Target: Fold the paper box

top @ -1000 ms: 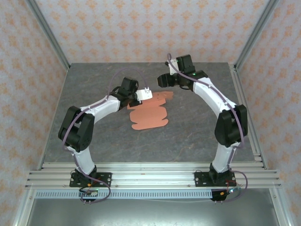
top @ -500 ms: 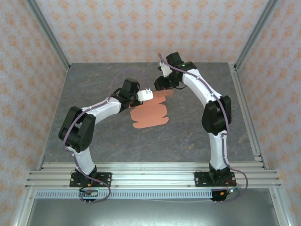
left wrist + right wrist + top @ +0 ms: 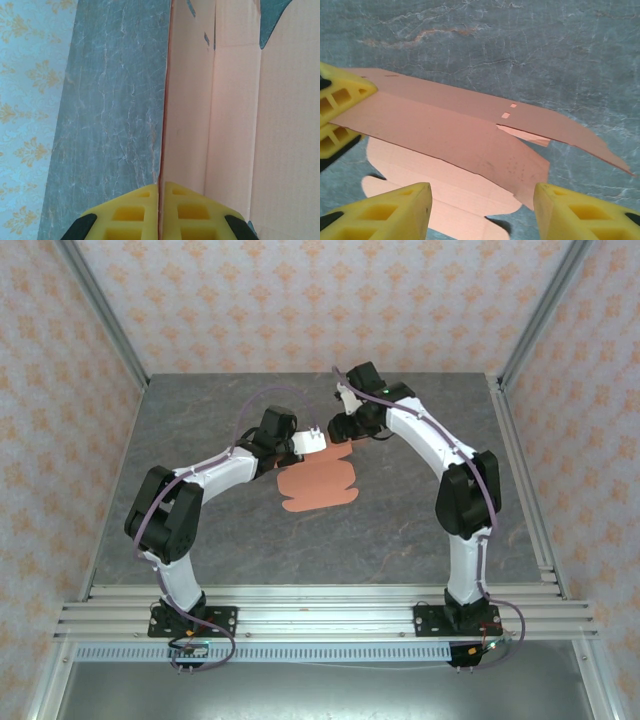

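Note:
The paper box (image 3: pixel 318 483) is a salmon-orange die-cut sheet lying mid-table, with its far panel lifted off the surface. My left gripper (image 3: pixel 312 440) is shut on the left edge of that lifted panel. In the left wrist view its yellow fingers (image 3: pixel 135 212) pinch the thin edge of the paper box (image 3: pixel 235 125) between them. My right gripper (image 3: pixel 346 426) hovers just above the sheet. In the right wrist view it (image 3: pixel 482 192) stands open above the raised panel of the paper box (image 3: pixel 450 135), touching nothing. The left gripper's yellow fingers (image 3: pixel 340 100) show at that view's left edge.
The grey stone-patterned table (image 3: pixel 420 510) stretches around the sheet, with bare surface in front and to both sides. Patterned walls and metal frame posts (image 3: pixel 100 310) close in the back and sides. A rail (image 3: pixel 320 605) runs along the near edge.
The right arm has come forward and down, bringing its gripper from behind the sheet's right side to just over the raised panel. The left arm and its grip have not moved.

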Available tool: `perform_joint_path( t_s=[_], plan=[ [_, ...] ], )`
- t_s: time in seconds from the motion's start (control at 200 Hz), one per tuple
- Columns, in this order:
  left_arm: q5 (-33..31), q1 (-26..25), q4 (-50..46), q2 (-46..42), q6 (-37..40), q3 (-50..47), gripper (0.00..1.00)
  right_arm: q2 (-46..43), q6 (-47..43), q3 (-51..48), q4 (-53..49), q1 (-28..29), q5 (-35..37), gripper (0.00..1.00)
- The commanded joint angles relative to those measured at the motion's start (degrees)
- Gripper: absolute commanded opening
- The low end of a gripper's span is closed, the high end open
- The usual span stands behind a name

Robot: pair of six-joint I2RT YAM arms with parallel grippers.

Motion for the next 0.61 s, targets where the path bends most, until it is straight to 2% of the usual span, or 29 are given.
perform_joint_path(
  t_s=[0.0, 0.28, 0.601],
  plan=[
    [-0.2, -0.2, -1.6, -0.1, 0.2, 0.9, 0.0, -0.8, -5.1, 1.3, -1.2, -0.9, 3.2, 0.55],
    [-0.4, -0.3, -2.3, 0.8, 0.1, 1.6, 0.0, 0.7, -5.7, 1.2, -1.9, -0.1, 1.9, 0.51],
    [-0.4, -0.3, -2.7, 1.2, -0.1, 2.1, 0.0, 2.0, -4.3, 0.2, -1.4, 0.6, 7.8, 0.51]
  ],
)
